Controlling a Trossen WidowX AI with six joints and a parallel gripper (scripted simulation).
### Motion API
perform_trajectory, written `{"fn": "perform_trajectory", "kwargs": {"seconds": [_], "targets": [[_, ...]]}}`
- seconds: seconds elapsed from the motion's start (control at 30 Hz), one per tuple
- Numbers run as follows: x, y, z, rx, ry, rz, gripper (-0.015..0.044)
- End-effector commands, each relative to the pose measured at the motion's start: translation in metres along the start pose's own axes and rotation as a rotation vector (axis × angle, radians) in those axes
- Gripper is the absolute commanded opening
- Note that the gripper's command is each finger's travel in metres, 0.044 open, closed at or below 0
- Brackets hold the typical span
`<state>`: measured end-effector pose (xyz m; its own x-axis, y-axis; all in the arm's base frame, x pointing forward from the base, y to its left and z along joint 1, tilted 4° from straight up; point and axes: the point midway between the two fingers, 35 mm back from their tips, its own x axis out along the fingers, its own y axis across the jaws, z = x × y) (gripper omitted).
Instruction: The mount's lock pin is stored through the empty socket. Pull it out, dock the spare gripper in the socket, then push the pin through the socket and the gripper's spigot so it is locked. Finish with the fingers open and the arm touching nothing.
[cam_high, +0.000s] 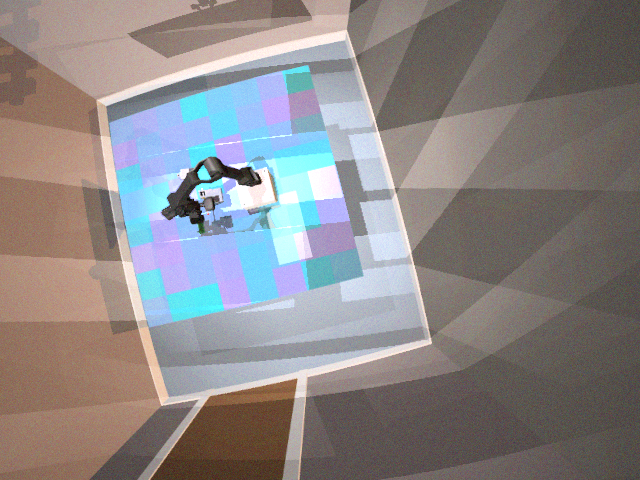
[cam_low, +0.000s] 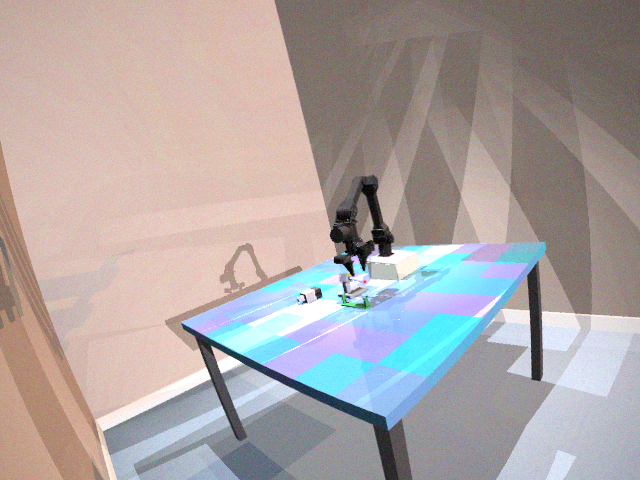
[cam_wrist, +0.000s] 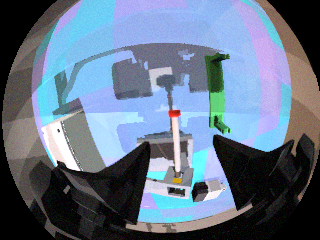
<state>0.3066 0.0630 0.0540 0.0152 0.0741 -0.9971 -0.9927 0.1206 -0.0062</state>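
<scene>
The grey mount stands on the table, with the lock pin through its socket; the pin is a white shaft with a red head. My gripper is open and hangs a little above the mount, with the pin showing between the two black fingers below them. Nothing is held. The spare gripper, white and black, lies on the table beside the mount. A green cradle lies on the mount's other side.
The arm stands on a white pedestal near the mount. The table has a tiled top in blue, cyan and purple. Walls stand well behind it.
</scene>
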Motion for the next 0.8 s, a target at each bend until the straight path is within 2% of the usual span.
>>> {"fn": "perform_trajectory", "kwargs": {"seconds": [0.0,0.77], "targets": [[0.01,0.001,-0.001,0.007,0.004,0.009,0.03],[0.048,0.002,-0.002,0.007,0.004,0.009,0.03]]}}
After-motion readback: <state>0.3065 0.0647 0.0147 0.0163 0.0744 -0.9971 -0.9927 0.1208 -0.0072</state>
